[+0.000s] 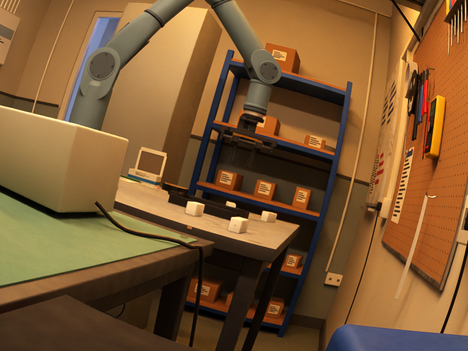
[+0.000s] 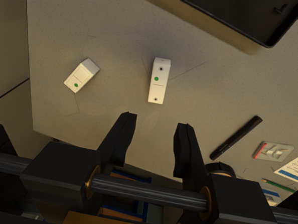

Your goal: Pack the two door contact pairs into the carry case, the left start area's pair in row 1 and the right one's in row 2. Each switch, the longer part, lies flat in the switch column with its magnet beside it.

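Note:
A long white switch (image 2: 159, 80) with a green dot lies flat on the grey table straight below my gripper (image 2: 155, 123), which hangs high above the table (image 1: 242, 160), open and empty. Its shorter magnet (image 2: 81, 75), also with a green dot, lies to the switch's left near the table edge. The black carry case (image 2: 253, 17) lies beyond them at the upper right. From the side I see several white parts on the table: two near the front edge (image 1: 238, 224) (image 1: 194, 208), one at the far side (image 1: 268, 216) and one behind the case (image 1: 230, 204). The case (image 1: 206, 206) is a low black tray.
A blue shelf rack (image 1: 272, 170) with brown boxes stands right behind the arm. A big beige box (image 1: 53, 162) lies on the green mat at left. A black bar (image 2: 235, 137), a small packet (image 2: 273, 151), a pencil and papers lie on the table.

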`<action>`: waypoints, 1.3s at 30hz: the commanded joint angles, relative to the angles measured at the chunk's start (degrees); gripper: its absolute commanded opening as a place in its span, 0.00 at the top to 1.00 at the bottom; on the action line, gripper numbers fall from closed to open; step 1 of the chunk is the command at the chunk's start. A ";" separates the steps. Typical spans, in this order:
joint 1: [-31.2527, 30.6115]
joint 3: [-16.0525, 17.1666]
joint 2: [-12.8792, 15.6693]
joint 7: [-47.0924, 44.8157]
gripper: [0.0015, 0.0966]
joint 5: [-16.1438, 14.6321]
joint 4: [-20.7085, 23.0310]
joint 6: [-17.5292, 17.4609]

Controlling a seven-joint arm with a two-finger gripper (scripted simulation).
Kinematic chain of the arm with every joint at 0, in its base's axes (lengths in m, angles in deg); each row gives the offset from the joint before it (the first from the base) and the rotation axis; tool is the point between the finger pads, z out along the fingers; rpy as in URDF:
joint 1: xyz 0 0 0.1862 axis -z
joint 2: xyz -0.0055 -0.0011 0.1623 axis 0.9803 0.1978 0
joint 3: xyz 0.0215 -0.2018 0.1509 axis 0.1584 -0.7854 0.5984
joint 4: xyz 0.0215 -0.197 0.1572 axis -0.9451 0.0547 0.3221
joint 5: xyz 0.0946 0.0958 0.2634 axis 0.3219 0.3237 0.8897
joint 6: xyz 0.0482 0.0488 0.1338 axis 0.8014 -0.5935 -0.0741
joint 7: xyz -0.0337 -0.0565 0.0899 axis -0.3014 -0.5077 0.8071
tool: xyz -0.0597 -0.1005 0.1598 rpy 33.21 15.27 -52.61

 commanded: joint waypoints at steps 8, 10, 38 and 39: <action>-3.50 -2.59 0.98 -0.17 0.54 0.60 0.45 -0.91; -3.68 -2.72 1.04 -0.18 0.54 0.63 0.47 -0.96; -3.86 -2.71 9.37 0.03 0.54 0.45 -1.19 -11.00; -3.86 -2.71 9.38 0.03 0.54 0.45 -1.19 -11.00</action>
